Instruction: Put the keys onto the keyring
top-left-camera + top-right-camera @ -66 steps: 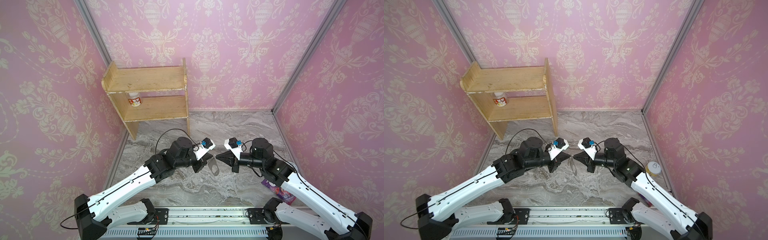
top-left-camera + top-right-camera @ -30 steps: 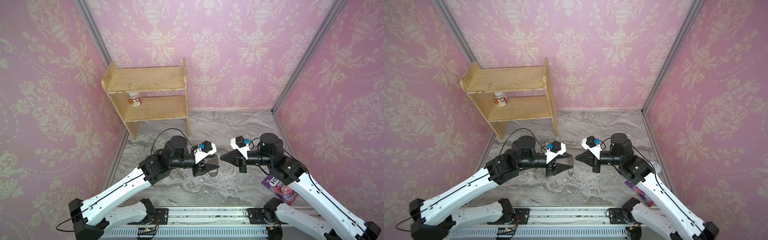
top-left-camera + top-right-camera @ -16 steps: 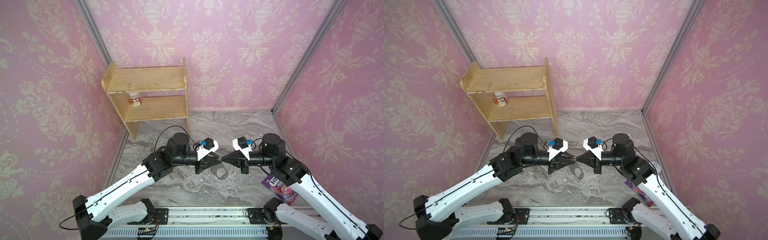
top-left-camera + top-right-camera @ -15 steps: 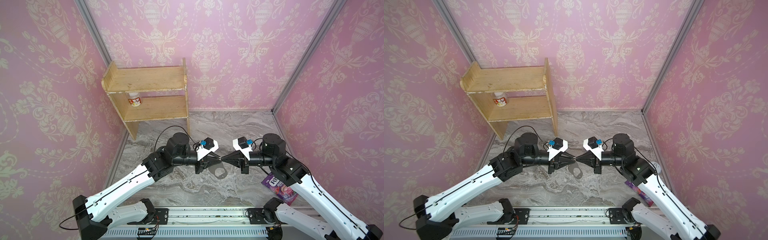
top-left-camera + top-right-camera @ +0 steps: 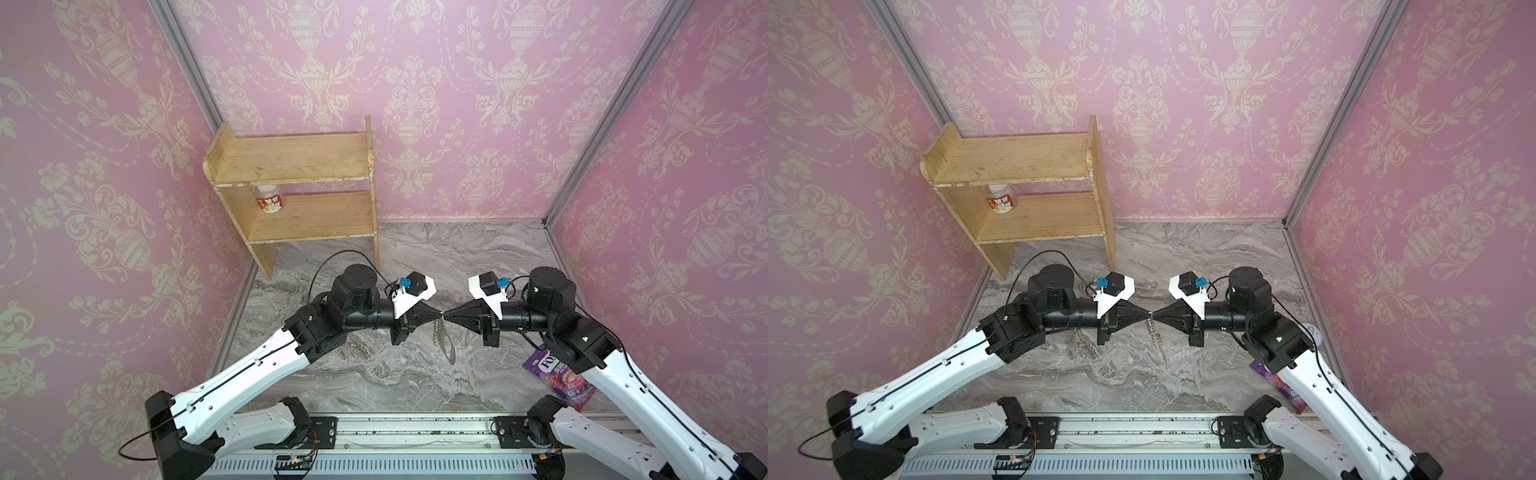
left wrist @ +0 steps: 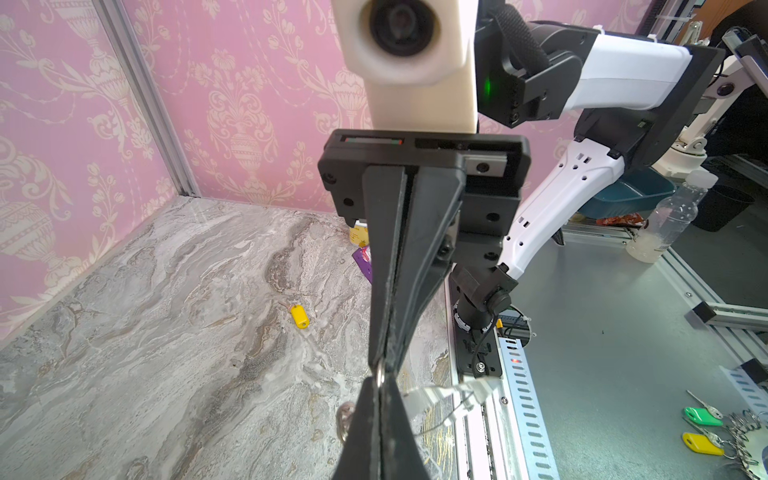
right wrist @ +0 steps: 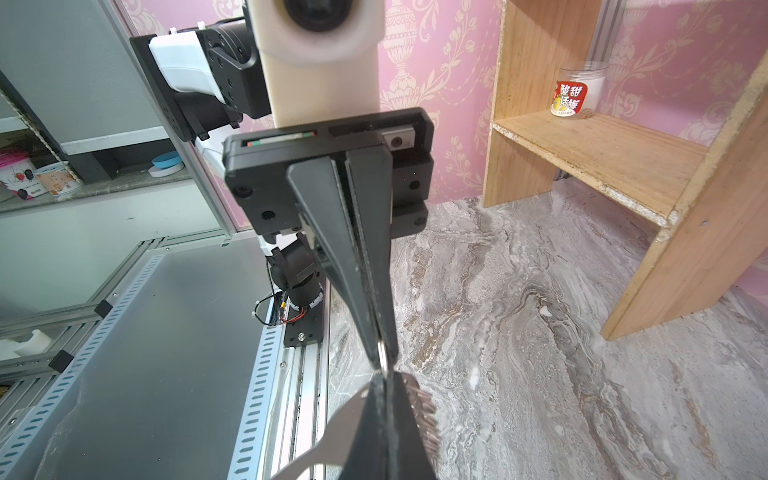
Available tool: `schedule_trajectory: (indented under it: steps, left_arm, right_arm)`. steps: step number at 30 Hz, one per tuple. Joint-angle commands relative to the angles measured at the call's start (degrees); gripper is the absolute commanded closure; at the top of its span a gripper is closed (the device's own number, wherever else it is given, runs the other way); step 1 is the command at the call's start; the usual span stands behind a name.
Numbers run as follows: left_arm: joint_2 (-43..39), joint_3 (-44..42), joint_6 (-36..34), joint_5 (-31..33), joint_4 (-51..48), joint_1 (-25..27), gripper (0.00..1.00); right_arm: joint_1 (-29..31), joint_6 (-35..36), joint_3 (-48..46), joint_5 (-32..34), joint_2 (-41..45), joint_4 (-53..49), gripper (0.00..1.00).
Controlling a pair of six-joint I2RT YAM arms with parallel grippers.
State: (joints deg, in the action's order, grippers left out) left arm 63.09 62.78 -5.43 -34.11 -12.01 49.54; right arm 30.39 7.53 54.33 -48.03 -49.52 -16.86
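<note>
**2 white arms, black joints**

The left arm (image 5: 249,370) and right arm (image 5: 648,399) wear white shells between black joint blocks; a thin black cable (image 5: 328,259) loops at each wrist. The left gripper (image 5: 438,321) and right gripper (image 5: 449,321) are black tapering wedges. White camera mounts (image 5: 415,293) carry blue plugs (image 5: 404,284); 1 green light (image 6: 487,87) glows.

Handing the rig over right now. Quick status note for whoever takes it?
Left gripper: jaws shut on the metal ring of the keyring, held in the air.
Right gripper: jaws shut on the same ring, tip to tip with the left.
Yellow key tag: loose on the marble table, apart from both grippers.
Done: keyring picked up. Left: fetch the tag, thread it on.
</note>
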Motion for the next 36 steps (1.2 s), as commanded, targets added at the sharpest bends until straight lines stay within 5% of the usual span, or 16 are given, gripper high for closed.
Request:
schedule_trajectory:
  steps: [1, 3, 7, 15, 24, 36]
  left_arm:
    - [-1.0, -1.0, 0.4, 0.3, 0.2, -0.1, 1.00]
    - [-1.5, -1.7, 0.1, 1.2, 0.4, -0.2, 1.00]
    - [-2.8, -3.4, -0.2, 2.4, 2.0, -0.7, 1.00]
    - [-4.6, -7.2, -0.1, 1.4, 8.1, -2.5, 1.00]
    - [-6.4, -15.0, 3.5, -7.9, 22.3, -7.1, 1.00]
    - [-4.0, -16.6, 3.0, -11.7, 23.6, -11.5, 1.00]
  right_arm:
    - [-0.5, -1.4, 1.0, 6.3, 0.8, -0.1, 0.78]
    - [-0.6, -2.1, 1.2, 10.9, 1.1, -1.7, 0.44]
    - [-1.6, -4.4, -0.2, 13.1, 2.4, -0.7, 0.29]
    - [-3.4, -9.2, -2.7, 13.8, 3.3, 1.6, 0.22]
    - [-4.2, -12.0, -2.6, 14.1, 0.9, 1.9, 0.20]
    - [-9.3, -22.2, -2.0, 36.4, -7.8, -7.3, 0.18]
